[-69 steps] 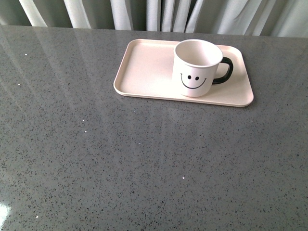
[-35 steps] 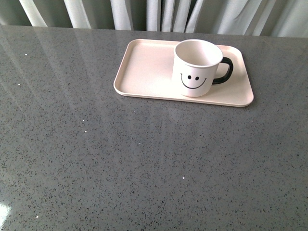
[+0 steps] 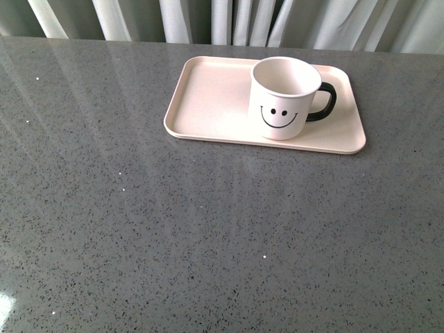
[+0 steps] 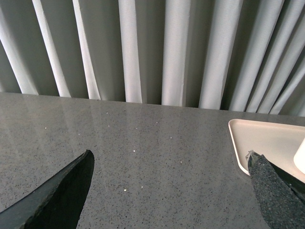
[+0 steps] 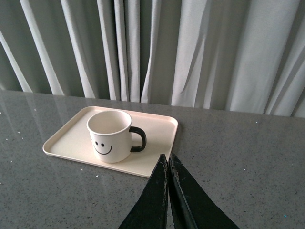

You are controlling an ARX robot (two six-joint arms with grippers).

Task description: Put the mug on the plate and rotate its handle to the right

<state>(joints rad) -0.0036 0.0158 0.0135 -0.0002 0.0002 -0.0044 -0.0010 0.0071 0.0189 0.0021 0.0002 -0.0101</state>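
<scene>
Grippers: right gripper has its two dark fingers pressed together with nothing between them, hanging clear of the tray; left gripper stands wide apart and empty, one finger over bare counter, the other beside the tray's corner. Neither arm shows in the front view.
Counter: grey speckled stone countertop, glossy, carrying streaks of reflected light.
Curtain: pale pleated curtain hangs along the counter's far edge, at 12 o'clock.
Plate: the plate lies flat at about 1 o'clock in the front view, long side across.
Mug: the mug stands upright on the plate's right half, smiley face toward the robot, empty inside.
Handle: the handle juts out at 3 o'clock from the mug body.
Why so: mug on plate and handle to the right both match the task, so it looks complete; both grippers sitting apart from the mug suits that reading.
</scene>
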